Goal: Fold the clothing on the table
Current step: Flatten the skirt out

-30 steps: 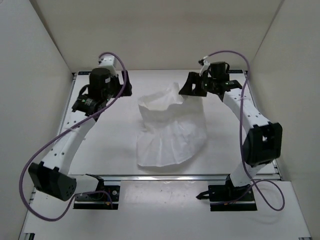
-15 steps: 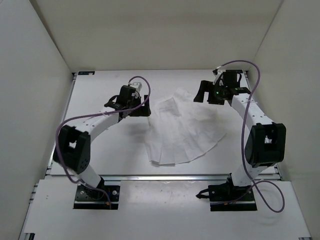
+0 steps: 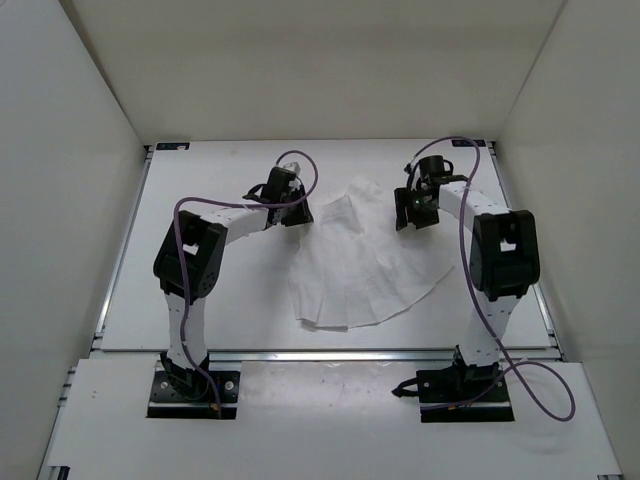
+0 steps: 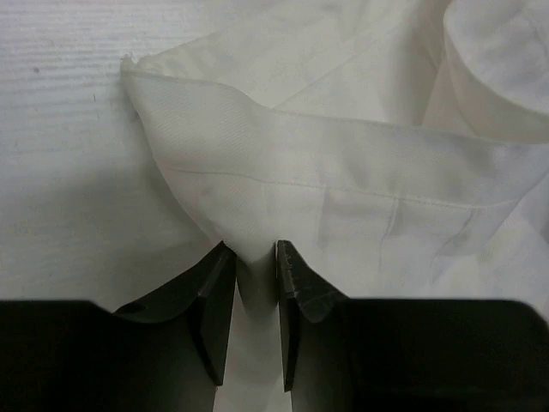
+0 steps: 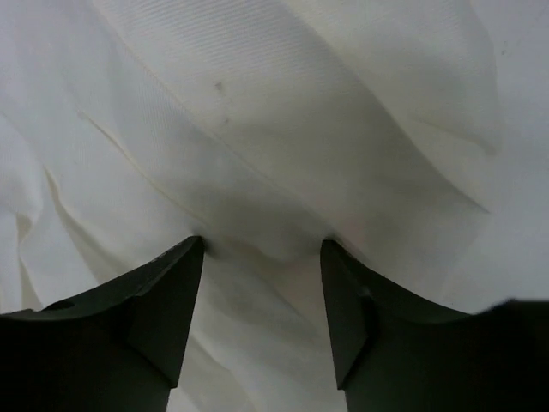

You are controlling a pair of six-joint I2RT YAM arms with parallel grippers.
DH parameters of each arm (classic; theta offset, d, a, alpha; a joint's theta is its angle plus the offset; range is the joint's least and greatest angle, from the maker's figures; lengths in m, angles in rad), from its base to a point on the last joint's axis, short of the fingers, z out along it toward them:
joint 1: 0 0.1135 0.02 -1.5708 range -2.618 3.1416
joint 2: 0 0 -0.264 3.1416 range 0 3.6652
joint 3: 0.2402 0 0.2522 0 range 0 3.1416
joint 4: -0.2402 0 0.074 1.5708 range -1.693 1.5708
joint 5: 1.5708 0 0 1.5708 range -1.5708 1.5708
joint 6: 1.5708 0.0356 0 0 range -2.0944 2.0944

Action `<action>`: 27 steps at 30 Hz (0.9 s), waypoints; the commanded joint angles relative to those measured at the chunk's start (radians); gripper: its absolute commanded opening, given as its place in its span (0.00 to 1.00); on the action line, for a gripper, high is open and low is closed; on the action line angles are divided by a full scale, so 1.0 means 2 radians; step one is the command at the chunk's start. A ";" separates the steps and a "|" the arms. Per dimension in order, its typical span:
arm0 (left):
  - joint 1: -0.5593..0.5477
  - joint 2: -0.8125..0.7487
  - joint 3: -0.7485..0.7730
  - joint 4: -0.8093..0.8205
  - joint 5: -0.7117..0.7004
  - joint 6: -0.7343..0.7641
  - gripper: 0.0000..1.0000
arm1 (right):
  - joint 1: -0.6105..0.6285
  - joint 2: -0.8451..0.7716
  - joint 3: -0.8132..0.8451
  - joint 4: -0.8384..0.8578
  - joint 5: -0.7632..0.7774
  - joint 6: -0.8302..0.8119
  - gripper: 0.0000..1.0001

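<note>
The clothing (image 3: 365, 265), a white pleated skirt, lies fanned out on the table (image 3: 240, 300), narrow waist at the back and wide hem toward me. My left gripper (image 3: 296, 212) is at the waist's left corner. In the left wrist view its jaws (image 4: 256, 249) stand narrow, pinching a raised fold of the waistband (image 4: 343, 163). My right gripper (image 3: 408, 214) is at the right side of the waist. Its jaws (image 5: 262, 245) stand wide apart, tips pressed onto the cloth (image 5: 257, 129), which bulges between them.
White enclosure walls close in the table at the back and both sides. A silver rail (image 3: 330, 352) runs along the near edge, with both arm bases (image 3: 195, 390) just in front of it. Purple cables loop off both arms.
The skirt has dropped from the right gripper and spread flat. The left arm swung in to the left waist corner and its jaws closed on cloth. The right gripper came down open onto the waist.
</note>
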 commanded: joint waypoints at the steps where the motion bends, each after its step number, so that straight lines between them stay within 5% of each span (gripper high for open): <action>1: 0.003 0.008 0.038 0.000 -0.009 -0.012 0.34 | -0.003 0.023 0.045 -0.005 0.031 -0.029 0.51; 5: 0.011 0.016 0.049 -0.013 -0.024 -0.009 0.10 | -0.008 0.050 0.057 -0.032 0.020 -0.019 0.17; 7: 0.014 0.020 0.056 -0.019 -0.030 -0.006 0.06 | -0.003 0.050 0.047 -0.036 0.014 -0.009 0.03; 18: 0.050 -0.032 0.009 -0.054 -0.044 0.013 0.00 | 0.106 -0.117 -0.117 -0.041 -0.055 0.076 0.00; 20: 0.058 -0.056 -0.014 -0.055 -0.041 0.025 0.07 | 0.123 -0.157 -0.140 -0.039 -0.071 0.098 0.00; 22: 0.061 -0.077 -0.028 -0.061 -0.029 0.040 0.36 | 0.126 -0.177 -0.135 -0.045 -0.075 0.104 0.27; 25: 0.047 -0.105 -0.033 -0.087 -0.037 0.064 0.64 | 0.096 -0.196 -0.106 -0.037 -0.108 0.097 0.60; 27: 0.042 -0.115 -0.033 -0.094 -0.042 0.073 0.67 | 0.078 -0.204 -0.091 -0.018 -0.116 0.082 0.76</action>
